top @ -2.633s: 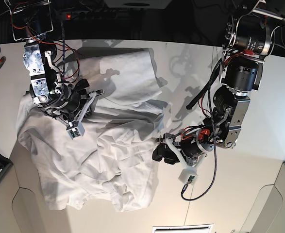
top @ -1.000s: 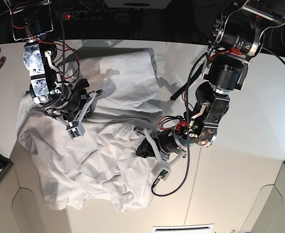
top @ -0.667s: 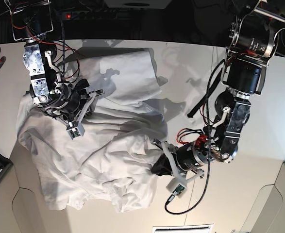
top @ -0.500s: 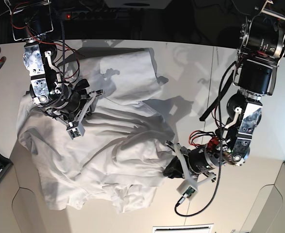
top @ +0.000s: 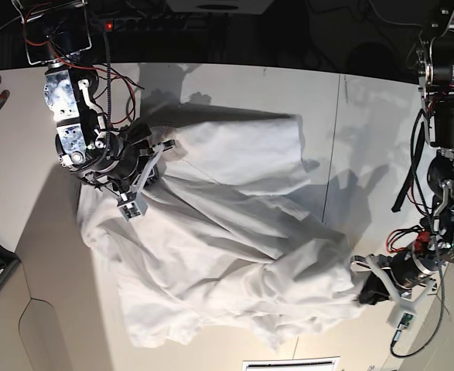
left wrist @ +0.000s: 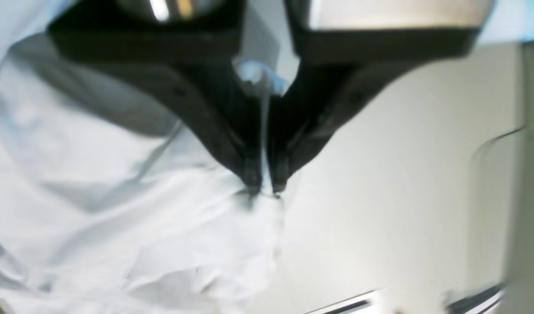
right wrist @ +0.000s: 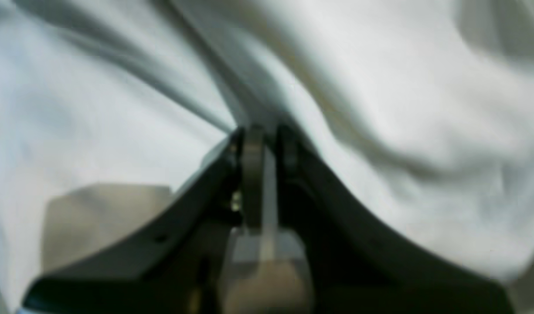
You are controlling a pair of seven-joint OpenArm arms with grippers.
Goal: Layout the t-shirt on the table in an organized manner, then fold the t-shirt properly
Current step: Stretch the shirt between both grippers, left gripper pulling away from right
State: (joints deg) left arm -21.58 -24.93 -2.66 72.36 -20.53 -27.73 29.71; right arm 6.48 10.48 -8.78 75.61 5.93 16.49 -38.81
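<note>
Base view shows the t-shirt (top: 219, 232) lying across the middle of the desk (top: 366, 139), pulled out between the two arms but far from flat: deep creases run diagonally through it and its lower edge is bunched and doubled over. The right end effector (top: 138, 166) sits at the upper corner of the cloth on this view's left; the right wrist view shows its jaws pressed together with a ridge of fabric (right wrist: 380, 113) gathered at the tips, so it reads as pinching the shirt. The left end effector (top: 373, 286) is at the far lower corner on this view's right, and the left wrist view shows it (left wrist: 264, 185) nearly closed on a thin edge of the white cloth (left wrist: 118, 226).

By my judgement the laying-out stage is under way, not finished. Sleeves, collar and hem cannot be picked out, so the shirt needs smoothing and squaring before any fold. No fold has been made yet.
</note>
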